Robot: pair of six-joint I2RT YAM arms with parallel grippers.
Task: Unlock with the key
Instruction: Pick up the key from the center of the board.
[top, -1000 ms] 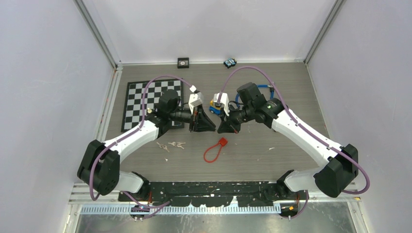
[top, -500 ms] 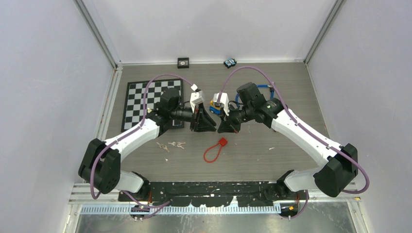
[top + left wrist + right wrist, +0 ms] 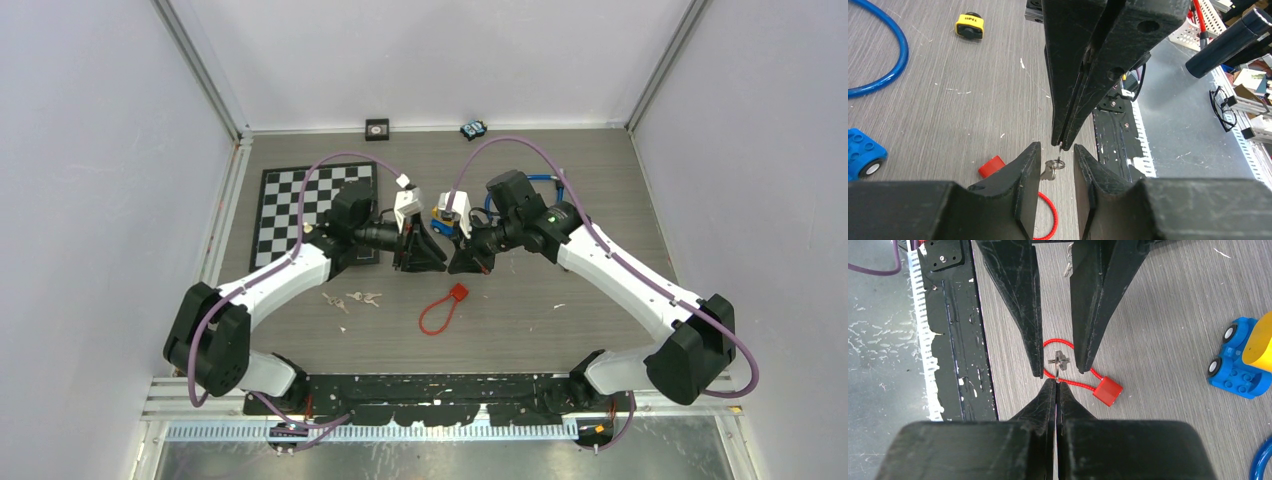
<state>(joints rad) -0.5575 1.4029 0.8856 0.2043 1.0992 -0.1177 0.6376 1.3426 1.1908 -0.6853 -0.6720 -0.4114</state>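
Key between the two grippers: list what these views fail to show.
- Left wrist: key partly hidden behind a finger of the left gripper; teeth unseen.
- Right wrist: key edge-on, too small to read.
- Top external: key hidden where the left and right gripper tips meet.
- Red lock: keyhole visible in no view.

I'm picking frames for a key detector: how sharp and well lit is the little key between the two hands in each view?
Left wrist view: the key is fairly sharp and evenly lit, no glare. Right wrist view: small and slightly soft, cluttered by the red lock behind it. Top view: even light, soft shadows, but it is too small to make out.
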